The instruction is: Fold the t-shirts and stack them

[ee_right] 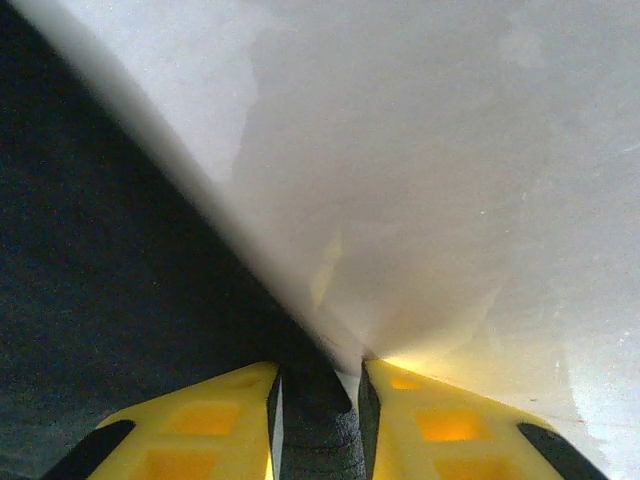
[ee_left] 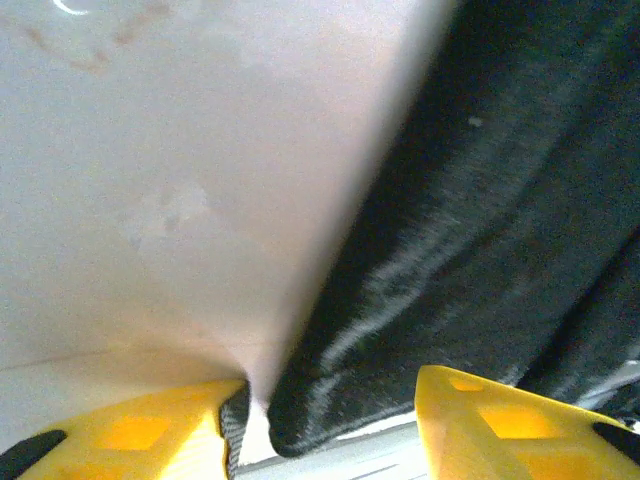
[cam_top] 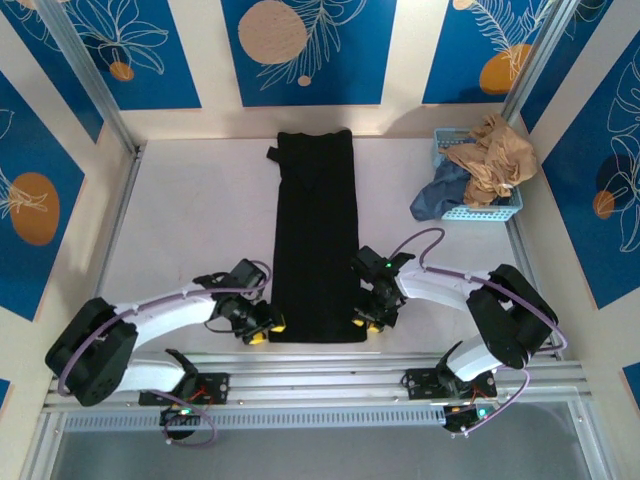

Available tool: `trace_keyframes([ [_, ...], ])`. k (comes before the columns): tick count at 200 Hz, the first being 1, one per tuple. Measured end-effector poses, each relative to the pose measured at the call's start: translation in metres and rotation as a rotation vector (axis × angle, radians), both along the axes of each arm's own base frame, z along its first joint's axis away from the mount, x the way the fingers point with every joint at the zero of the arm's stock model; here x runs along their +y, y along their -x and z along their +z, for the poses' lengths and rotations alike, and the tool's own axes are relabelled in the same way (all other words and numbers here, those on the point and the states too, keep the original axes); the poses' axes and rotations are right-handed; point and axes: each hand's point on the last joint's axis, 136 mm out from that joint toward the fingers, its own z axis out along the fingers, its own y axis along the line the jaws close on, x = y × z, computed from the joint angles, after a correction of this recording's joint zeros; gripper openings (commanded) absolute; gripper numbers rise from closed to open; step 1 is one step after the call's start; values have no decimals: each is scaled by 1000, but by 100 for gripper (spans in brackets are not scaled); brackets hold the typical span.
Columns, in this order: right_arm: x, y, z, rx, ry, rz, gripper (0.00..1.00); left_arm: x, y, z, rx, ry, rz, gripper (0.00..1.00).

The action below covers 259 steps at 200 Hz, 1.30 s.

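Observation:
A plain black t-shirt (cam_top: 315, 230) lies folded into a long narrow strip down the middle of the table. My left gripper (cam_top: 268, 330) is at its near left corner. In the left wrist view the yellow fingers (ee_left: 150, 435) stand apart, and the shirt's rounded corner (ee_left: 330, 400) lies loose between them, so the left gripper (ee_left: 330, 425) is open. My right gripper (cam_top: 368, 320) is at the near right corner. Its fingers (ee_right: 200, 420) stand close together around the shirt's edge (ee_right: 312, 385), with slivers of table showing beside the cloth, so the right gripper (ee_right: 318, 400) is narrowly open.
A light blue basket (cam_top: 482, 213) at the back right holds crumpled brown cloth (cam_top: 495, 155) and blue cloth (cam_top: 440, 195). Metal rails (cam_top: 320, 375) run along the near edge by the arm bases. Bare white table (cam_top: 200, 210) lies left and right of the shirt.

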Motion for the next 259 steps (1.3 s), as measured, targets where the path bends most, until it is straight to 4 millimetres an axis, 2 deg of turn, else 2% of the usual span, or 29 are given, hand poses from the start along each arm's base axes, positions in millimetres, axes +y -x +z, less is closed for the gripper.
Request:
trace_keyframes([
  [22,1,0,1,1,-4,-16,31,2,2,-4,47,-32,15,36],
  [35,8,3,2,17,-36,-16,34,3,2,-4,69,-48,23,34],
  [70,24,17,8,78,-107,-3,37,2,0,0,76,-58,24,35],
  [123,20,26,8,121,-93,-2,39,1,0,0,76,-59,15,32],
  [139,16,30,8,134,-80,2,42,1,-1,1,78,-62,14,33],
  [161,13,33,9,145,-68,8,45,-3,-3,4,66,-65,-1,43],
  [180,12,34,11,142,-71,9,45,-17,-18,13,2,-33,-22,43],
  [200,13,34,11,141,-72,9,41,-29,-31,19,-47,-1,-29,35],
  [224,13,33,8,147,-66,8,37,-31,-34,11,-47,-8,-48,28],
  [259,15,30,2,150,-59,7,17,-30,-33,7,-42,-20,-62,15],
])
